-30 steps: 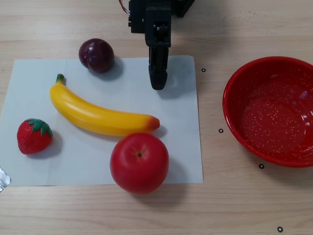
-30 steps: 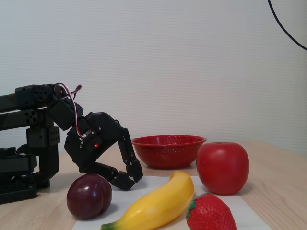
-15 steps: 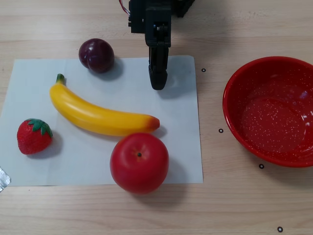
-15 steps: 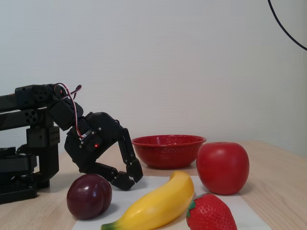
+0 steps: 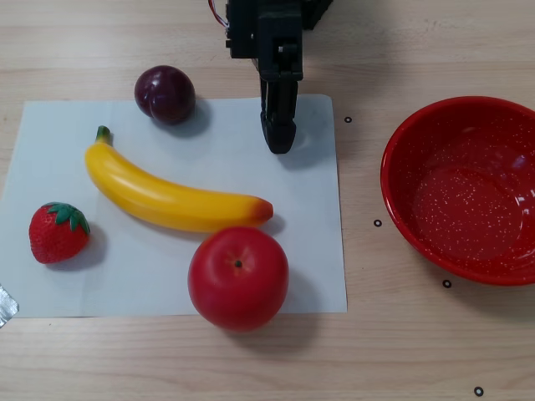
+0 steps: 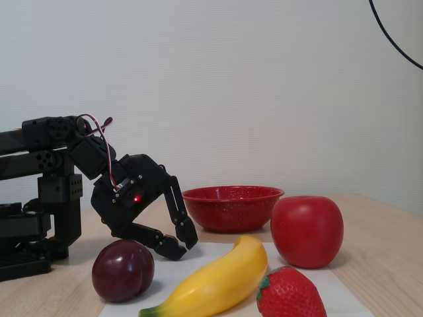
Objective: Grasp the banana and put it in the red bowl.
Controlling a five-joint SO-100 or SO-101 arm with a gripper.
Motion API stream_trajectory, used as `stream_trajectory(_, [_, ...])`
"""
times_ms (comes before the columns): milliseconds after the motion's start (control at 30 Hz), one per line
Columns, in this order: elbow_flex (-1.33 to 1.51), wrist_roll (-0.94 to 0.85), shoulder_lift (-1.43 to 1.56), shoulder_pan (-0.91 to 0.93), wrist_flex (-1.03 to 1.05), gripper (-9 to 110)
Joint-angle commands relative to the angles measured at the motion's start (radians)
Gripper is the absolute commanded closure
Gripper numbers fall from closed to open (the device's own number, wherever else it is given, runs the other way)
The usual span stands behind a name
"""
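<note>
Banana [image 5: 171, 194] on paper sheet [image 5: 309, 276], bowl [image 5: 401, 213] apparently off it, right.

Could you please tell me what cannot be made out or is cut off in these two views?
- Red bowl: its right side is cut off by the other view's edge.
- Banana: stem tip cut off by the fixed view's bottom edge.
- Strawberry: lower part cut off there too.
- End effector: in the other view the fingers overlap, hiding their gap; the arm leaves the top edge.

Red apple [image 5: 238, 278], strawberry [image 5: 58, 233], dark plum [image 5: 165, 94], all on white paper [image 5: 209, 150]
</note>
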Motion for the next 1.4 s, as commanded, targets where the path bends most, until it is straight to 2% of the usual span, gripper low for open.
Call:
stream_trajectory(0, [0.003, -0.002, 0.0, 0.005, -0.002, 101])
stream_trajectory(433, [-0.057, 0.025, -0.021, 0.008, 0.035, 101])
stream_trajectory(800, [-0.443, -0.003, -0.225, -0.032, 0.276, 101])
stream_trajectory(1367, [-1.092, 0.02, -0.73, -0.201, 0.578, 101])
